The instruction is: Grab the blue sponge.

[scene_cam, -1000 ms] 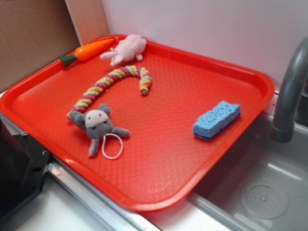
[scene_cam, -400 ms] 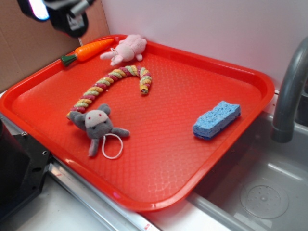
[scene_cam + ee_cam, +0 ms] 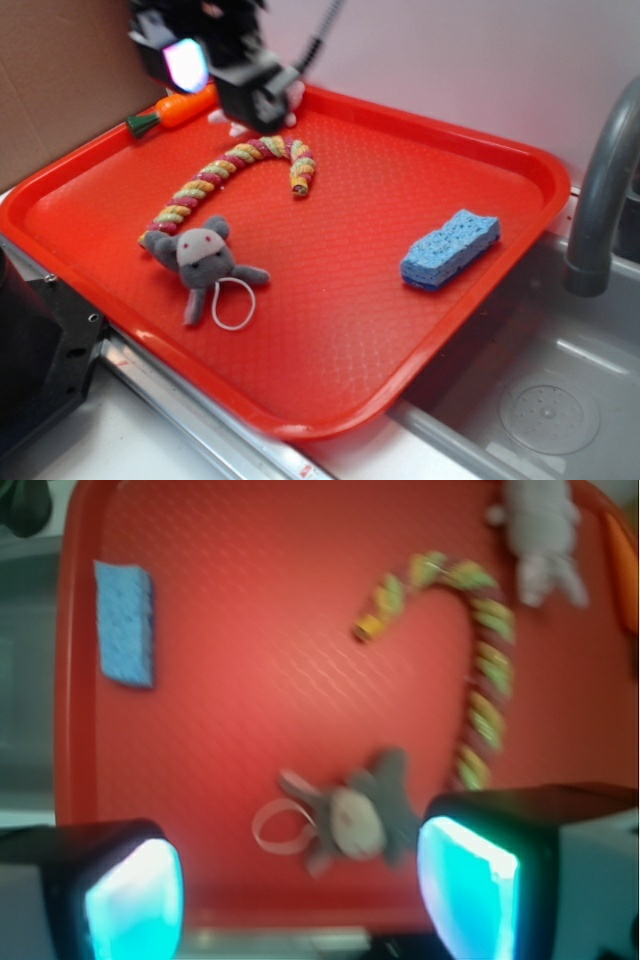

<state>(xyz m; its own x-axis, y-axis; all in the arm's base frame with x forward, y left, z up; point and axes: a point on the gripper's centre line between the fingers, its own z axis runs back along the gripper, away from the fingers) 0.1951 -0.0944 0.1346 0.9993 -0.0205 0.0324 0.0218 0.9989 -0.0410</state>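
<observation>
The blue sponge (image 3: 451,248) lies flat near the right rim of the red tray (image 3: 400,180); in the wrist view the blue sponge (image 3: 125,623) shows at the upper left. My gripper (image 3: 222,68) hangs high over the tray's far left corner, well away from the sponge. Its jaws stand wide apart in the wrist view, where the gripper (image 3: 300,898) holds nothing between its glowing cyan pads (image 3: 134,900).
On the tray lie a grey plush mouse (image 3: 203,260), a striped rope toy (image 3: 235,170), an orange carrot (image 3: 178,106) and a pink plush partly hidden behind the gripper. A grey faucet (image 3: 605,190) and sink basin (image 3: 540,400) stand at the right.
My gripper has come in from the top left corner and moved right and lower, over the tray's far left corner. The sponge and the toys have not moved.
</observation>
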